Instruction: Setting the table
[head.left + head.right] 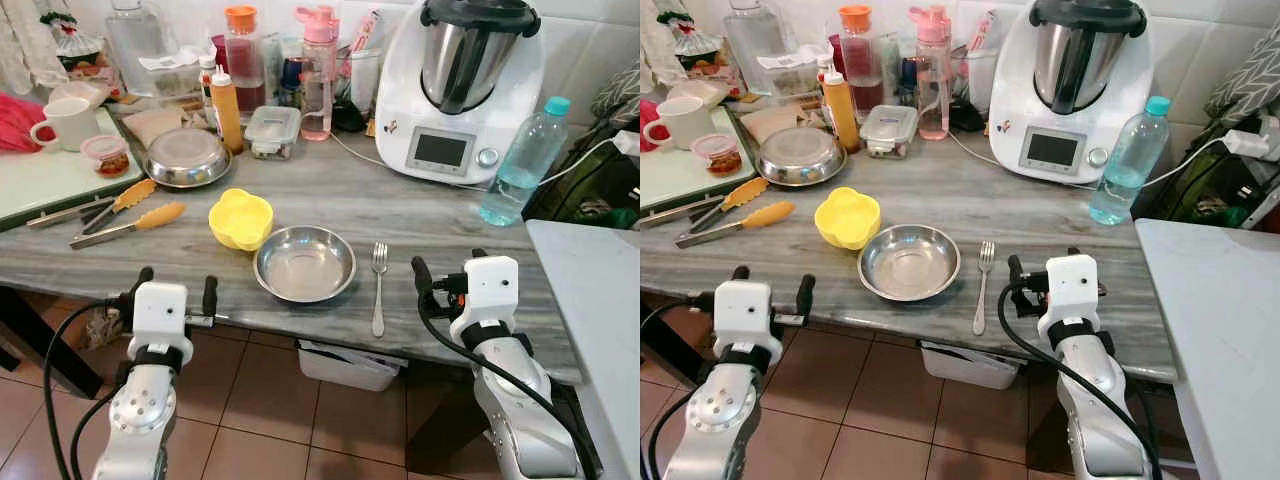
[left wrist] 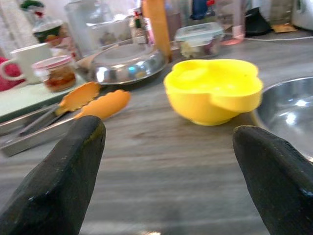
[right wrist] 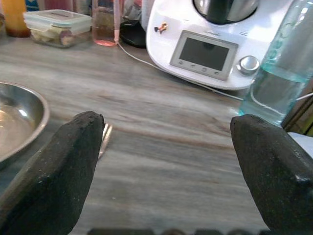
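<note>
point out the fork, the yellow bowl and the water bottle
fork (image 1: 378,290), left eye view, mid handle
yellow bowl (image 1: 240,219), left eye view, inner hollow
water bottle (image 1: 519,165), left eye view, middle of its body

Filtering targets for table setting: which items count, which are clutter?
Job: steel bowl, fork, yellow bowl; both grippers open, left, right.
Clutter: tongs, food processor, water bottle, mug, sauce bottle.

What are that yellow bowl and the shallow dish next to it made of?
The yellow bowl looks like plastic or silicone: matte, opaque, with soft scalloped lobes. The shallow dish looks like stainless steel: silvery, with bright mirror-like reflections.
</note>
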### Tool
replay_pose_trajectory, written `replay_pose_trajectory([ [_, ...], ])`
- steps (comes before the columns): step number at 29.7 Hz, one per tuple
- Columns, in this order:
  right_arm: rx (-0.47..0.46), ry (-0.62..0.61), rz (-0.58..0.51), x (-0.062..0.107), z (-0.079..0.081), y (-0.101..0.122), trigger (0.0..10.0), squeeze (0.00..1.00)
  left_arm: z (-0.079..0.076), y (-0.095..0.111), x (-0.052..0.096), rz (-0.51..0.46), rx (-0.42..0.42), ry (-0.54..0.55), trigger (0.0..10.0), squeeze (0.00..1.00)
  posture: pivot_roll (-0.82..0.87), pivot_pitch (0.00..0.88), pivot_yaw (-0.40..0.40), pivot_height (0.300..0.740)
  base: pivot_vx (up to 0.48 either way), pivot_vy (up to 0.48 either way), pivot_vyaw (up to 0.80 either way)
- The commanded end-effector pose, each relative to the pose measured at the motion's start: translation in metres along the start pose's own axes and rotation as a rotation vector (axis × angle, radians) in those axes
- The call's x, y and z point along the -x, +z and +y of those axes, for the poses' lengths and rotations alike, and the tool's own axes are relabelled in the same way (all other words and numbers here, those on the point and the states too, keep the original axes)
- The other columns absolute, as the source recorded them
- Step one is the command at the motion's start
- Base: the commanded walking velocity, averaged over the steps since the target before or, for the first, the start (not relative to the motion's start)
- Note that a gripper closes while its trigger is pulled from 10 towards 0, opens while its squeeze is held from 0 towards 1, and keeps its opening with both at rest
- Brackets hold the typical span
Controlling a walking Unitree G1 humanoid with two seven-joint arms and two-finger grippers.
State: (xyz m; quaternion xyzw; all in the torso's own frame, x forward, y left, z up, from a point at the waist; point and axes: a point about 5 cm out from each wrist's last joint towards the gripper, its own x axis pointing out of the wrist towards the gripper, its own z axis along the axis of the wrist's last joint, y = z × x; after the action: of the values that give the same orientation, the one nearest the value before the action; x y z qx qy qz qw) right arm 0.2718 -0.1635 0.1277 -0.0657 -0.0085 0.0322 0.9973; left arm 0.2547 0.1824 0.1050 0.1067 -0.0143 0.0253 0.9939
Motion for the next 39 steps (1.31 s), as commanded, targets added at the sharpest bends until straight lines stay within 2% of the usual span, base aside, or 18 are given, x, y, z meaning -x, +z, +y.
replay_pose_trajectory([
  [1, 0.0, -0.018, 0.005, 0.002, -0.005, 0.0, 10.0, 0.0, -0.003, -0.002, -0.001, 0.01, 0.0, -0.019, 10.0, 0.0, 0.03, 0.0, -0.02, 0.74, 0.0, 0.0, 0.0],
  [12, -0.021, -0.003, 0.011, 0.002, 0.006, -0.003, 10.0, 0.0, 0.0, 0.0, -0.006, 0.013, -0.005, -0.008, 10.0, 0.0, 0.04, 0.0, -0.008, 0.74, 0.0, 0.0, 0.0],
  [39, -0.02, -0.059, -0.001, 0.0, -0.001, -0.002, 10.0, 0.0, -0.005, 0.004, -0.021, 0.008, -0.002, -0.059, 10.0, 0.0, 0.02, 0.0, 0.039, 0.74, -0.332, 0.0, 0.0],
])
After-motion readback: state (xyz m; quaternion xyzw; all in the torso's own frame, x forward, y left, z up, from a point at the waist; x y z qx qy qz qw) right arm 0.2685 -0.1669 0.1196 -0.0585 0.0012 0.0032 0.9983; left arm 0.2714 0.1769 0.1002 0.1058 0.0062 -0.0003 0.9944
